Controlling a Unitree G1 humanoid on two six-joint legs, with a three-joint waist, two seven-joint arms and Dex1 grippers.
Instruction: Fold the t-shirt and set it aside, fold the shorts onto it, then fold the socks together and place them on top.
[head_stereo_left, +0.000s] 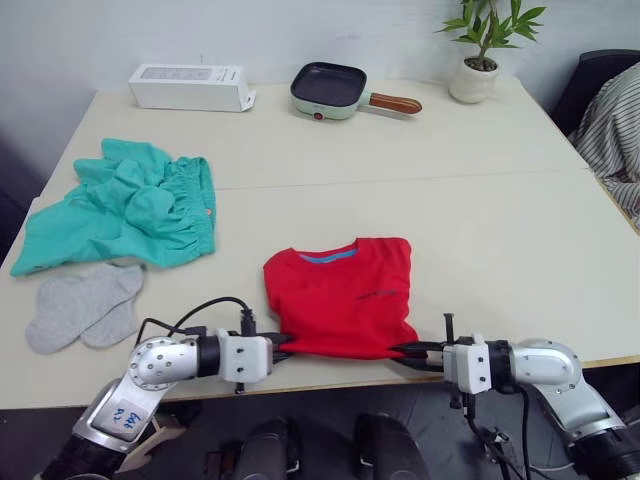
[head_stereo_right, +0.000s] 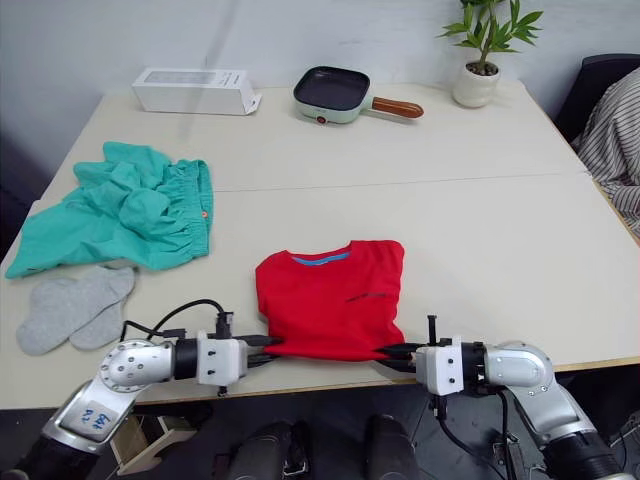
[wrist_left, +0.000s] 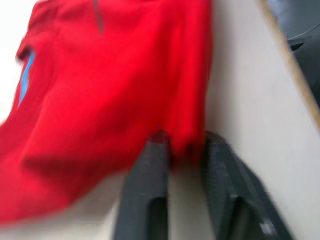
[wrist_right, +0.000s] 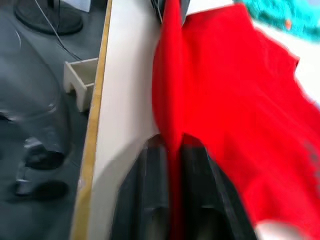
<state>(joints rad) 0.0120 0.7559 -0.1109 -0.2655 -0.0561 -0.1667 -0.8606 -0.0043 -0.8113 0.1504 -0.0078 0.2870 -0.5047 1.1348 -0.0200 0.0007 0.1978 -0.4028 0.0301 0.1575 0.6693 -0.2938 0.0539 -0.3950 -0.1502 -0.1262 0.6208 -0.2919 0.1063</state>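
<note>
Red t-shirt (head_stereo_left: 341, 295) is lying partly folded near the front edge of the table (head_stereo_left: 480, 230), its blue neckband facing away from the robot. Left gripper (head_stereo_left: 283, 345) is letting go of the shirt's near left corner, its fingers (wrist_left: 148, 170) parting around the cloth, and right gripper (head_stereo_left: 406, 353) is clamping the near right corner. Shorts (head_stereo_left: 130, 205) are lying crumpled at the table's left side, with the socks (head_stereo_left: 82, 305) just in front of them.

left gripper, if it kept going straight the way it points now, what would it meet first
It points across the near table edge toward the right gripper. The left gripper is opening around the bright red cotton t-shirt hem, so more red fabric comes first, then probably the right gripper.
</note>
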